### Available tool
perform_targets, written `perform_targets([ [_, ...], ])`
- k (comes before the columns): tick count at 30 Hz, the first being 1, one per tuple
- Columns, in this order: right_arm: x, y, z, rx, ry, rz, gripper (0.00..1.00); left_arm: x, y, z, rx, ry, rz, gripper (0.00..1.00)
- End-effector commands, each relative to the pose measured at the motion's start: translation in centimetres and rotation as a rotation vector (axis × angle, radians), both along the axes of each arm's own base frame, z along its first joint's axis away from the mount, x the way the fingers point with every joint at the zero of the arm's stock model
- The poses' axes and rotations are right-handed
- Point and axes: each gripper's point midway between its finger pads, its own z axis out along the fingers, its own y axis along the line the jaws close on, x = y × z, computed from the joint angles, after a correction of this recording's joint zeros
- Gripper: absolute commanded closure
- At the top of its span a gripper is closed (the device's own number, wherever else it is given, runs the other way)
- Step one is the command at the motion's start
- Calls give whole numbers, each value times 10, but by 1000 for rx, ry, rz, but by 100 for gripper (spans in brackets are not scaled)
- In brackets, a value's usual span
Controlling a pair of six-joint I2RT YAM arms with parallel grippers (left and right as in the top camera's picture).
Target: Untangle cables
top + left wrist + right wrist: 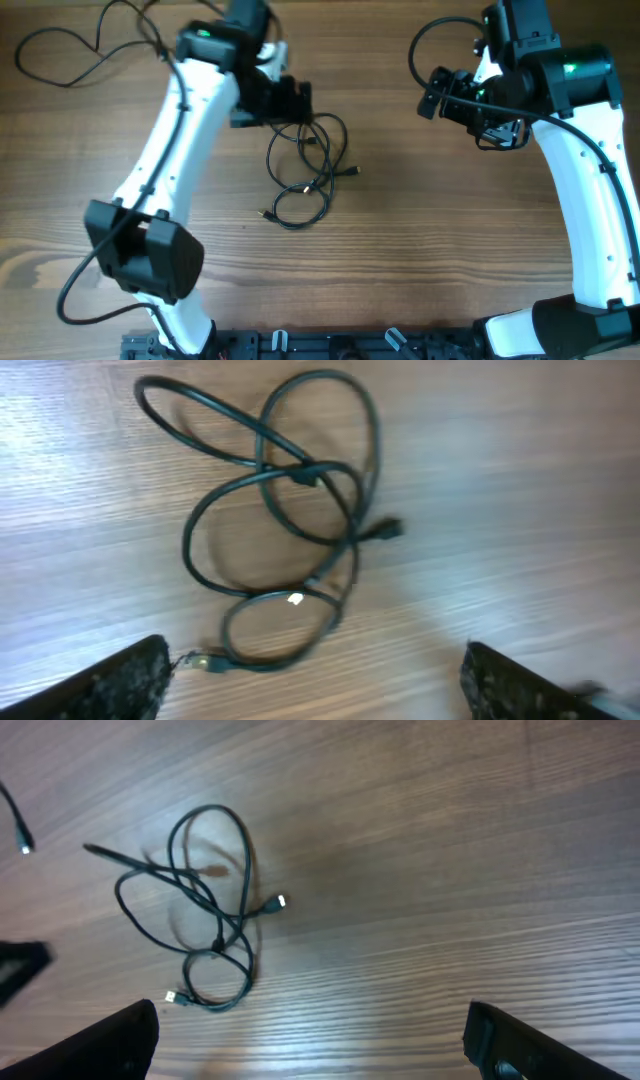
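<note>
The cables (305, 168) are thin black cords tangled in overlapping loops on the wooden table, with small plug ends sticking out. My left gripper (290, 105) hovers just behind the tangle's far edge. In the left wrist view the tangle (290, 510) lies ahead of the open, empty fingers (315, 685), and a metal-tipped plug (205, 659) lies close to the left finger. My right gripper (440, 95) is off to the right, well apart from the cables. In the right wrist view its fingers (310, 1045) are open and empty, and the tangle (205, 910) lies at the far left.
Another thin black cord (70, 50) loops at the table's far left corner. Its plug end shows in the right wrist view (20, 840). A black rail (330, 345) runs along the front edge between the arm bases.
</note>
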Motion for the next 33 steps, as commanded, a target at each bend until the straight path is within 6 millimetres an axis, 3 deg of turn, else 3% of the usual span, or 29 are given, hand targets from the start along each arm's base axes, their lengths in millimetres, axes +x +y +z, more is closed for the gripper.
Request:
perform_targets([
  [1, -4, -1, 3, -17, -4, 24, 0, 3, 2, -31, 185, -61, -44, 15],
  [3, -5, -1, 2, -17, 0, 24, 1, 2, -4, -53, 199, -72, -62, 25],
  [5, -5, -2, 2, -18, 1, 23, 0, 11, 3, -68, 213, -101, -41, 29],
  [9, -5, -2, 2, -16, 0, 20, 0, 24, 18, -87, 202, -128, 8, 30],
  [14, -5, 4, 4, 17, -1, 31, 0, 33, 18, -97, 205, -190, -81, 28],
  [18, -4, 5, 4, 18, -4, 31, 0, 28, 2, -105, 128, -168, -163, 24],
  [21, -5, 5, 4, 21, -1, 33, 0, 29, 1, -115, 131, -154, -164, 28],
  [22, -5, 6, 4, 26, 1, 35, 0, 29, 1, -116, 132, -151, -164, 35],
  [24, -5, 7, 4, 29, 2, 34, 0, 32, 0, -115, 129, -162, -163, 52],
  [25, -5, 7, 4, 29, 2, 33, 0, 32, 0, -115, 128, -165, -163, 54],
  [26, -5, 7, 4, 29, 1, 33, 0, 32, 0, -115, 128, -165, -163, 69],
  [27, -5, 7, 4, 29, 1, 33, 0, 32, 0, -115, 128, -165, -163, 90],
  [28, -5, 7, 4, 29, 1, 33, 0, 32, 0, -114, 125, -163, -155, 96],
  [30, -5, 7, 4, 29, 1, 33, 0, 30, -8, -103, 81, -175, -167, 96],
  [33, -5, 6, 4, 28, 1, 33, 0, 28, -29, -44, -69, -278, -197, 96],
])
